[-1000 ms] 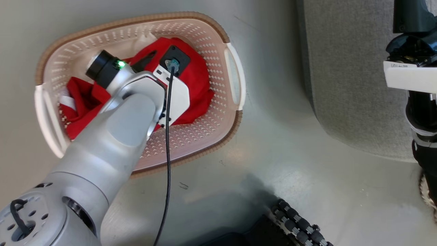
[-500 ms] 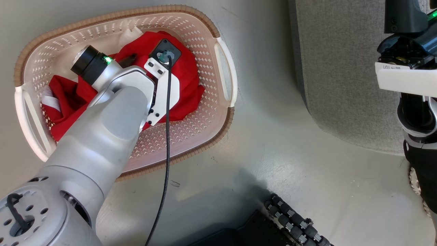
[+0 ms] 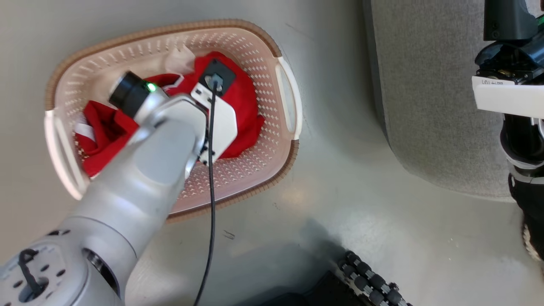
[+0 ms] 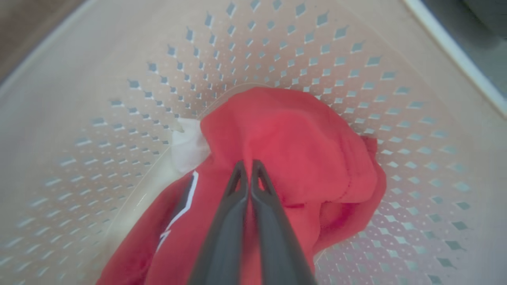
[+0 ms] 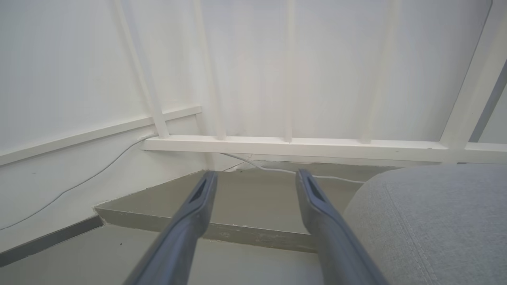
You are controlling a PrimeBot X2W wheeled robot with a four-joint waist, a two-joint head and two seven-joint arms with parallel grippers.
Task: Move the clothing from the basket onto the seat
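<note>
The cream basket (image 3: 285,165) stands on the floor at the upper left of the head view, with red clothing (image 3: 244,97) heaped inside. My left arm reaches down into it and its wrist hides the fingers there. In the left wrist view my left gripper (image 4: 248,164) is shut, its tips pinching a raised fold of the clothing (image 4: 301,134) above the basket's perforated wall (image 4: 277,47). The grey seat (image 3: 425,93) lies to the right. My right gripper (image 5: 256,175) is open and empty, held in the air beside the seat (image 5: 427,221).
A white cloth lies under the clothing's edge. A black cable (image 3: 211,191) hangs from my left wrist. My base's black rollers (image 3: 374,280) sit at the bottom. A white railing (image 5: 277,144) and wall stand beyond the seat.
My left gripper's fingers have gone from open to shut on the red clothing. The head camera has shifted slightly. The right gripper stays open.
</note>
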